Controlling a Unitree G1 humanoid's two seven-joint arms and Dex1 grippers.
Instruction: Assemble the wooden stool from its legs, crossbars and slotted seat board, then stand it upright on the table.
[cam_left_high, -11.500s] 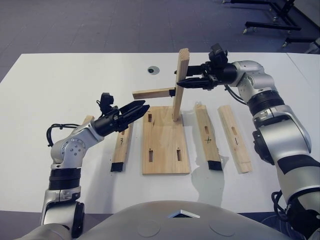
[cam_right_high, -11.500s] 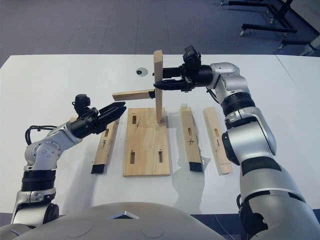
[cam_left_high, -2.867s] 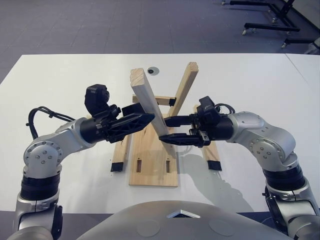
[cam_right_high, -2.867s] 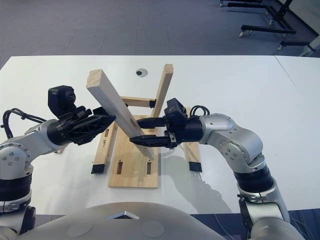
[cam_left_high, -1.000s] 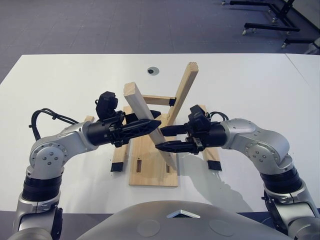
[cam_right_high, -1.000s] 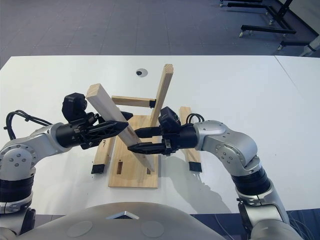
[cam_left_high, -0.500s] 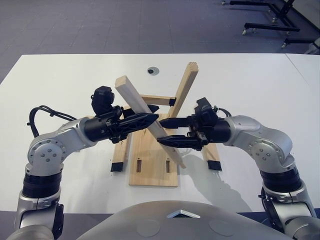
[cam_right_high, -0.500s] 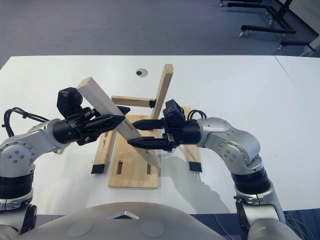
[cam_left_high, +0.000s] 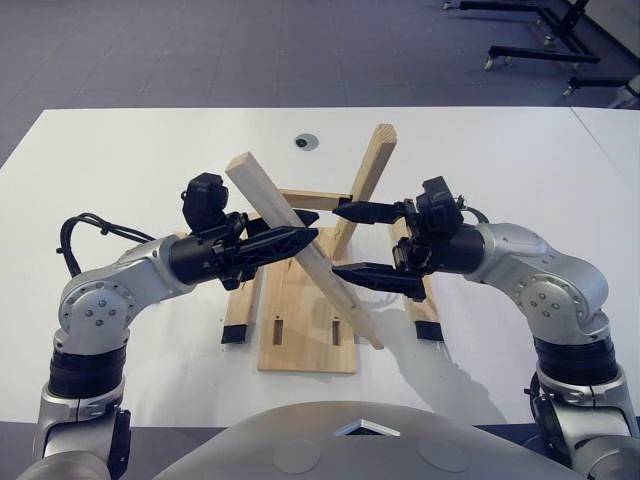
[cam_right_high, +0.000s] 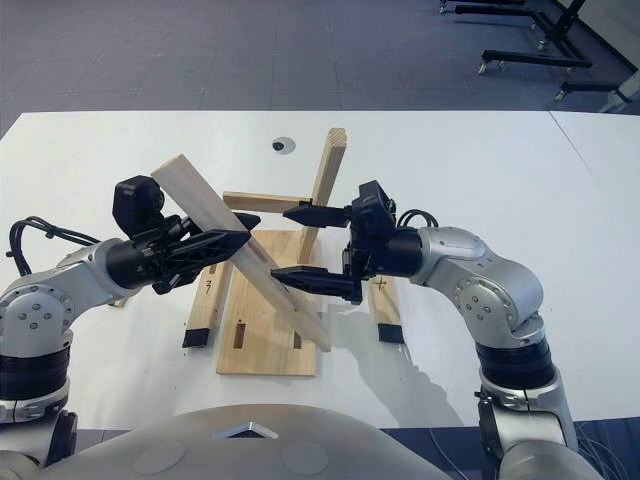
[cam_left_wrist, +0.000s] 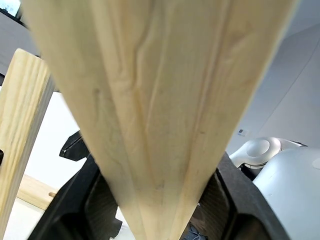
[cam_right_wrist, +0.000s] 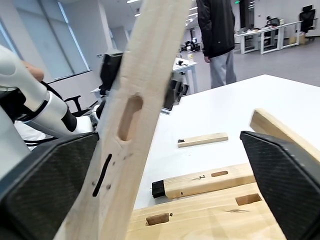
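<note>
The white table (cam_left_high: 120, 150) carries the flat parts. The slotted seat board (cam_left_high: 297, 347) lies flat at the near-centre of the table, long side running away from the robot. The first leg (cam_left_high: 238, 312) lies just beside the board's left edge, parallel to it, black cap at the near end. The second leg (cam_right_high: 383, 305) lies just beside the board's right edge, also parallel, black cap near. A short crossbar (cam_right_wrist: 202, 140) lies farther left of the board, beyond the first leg. A round grommet (cam_left_high: 306, 141) sits in the table surface beyond the board's far end.

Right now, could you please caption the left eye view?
Left end effector holds a slanted pale wooden leg over the slotted seat board; right end effector open.
</note>
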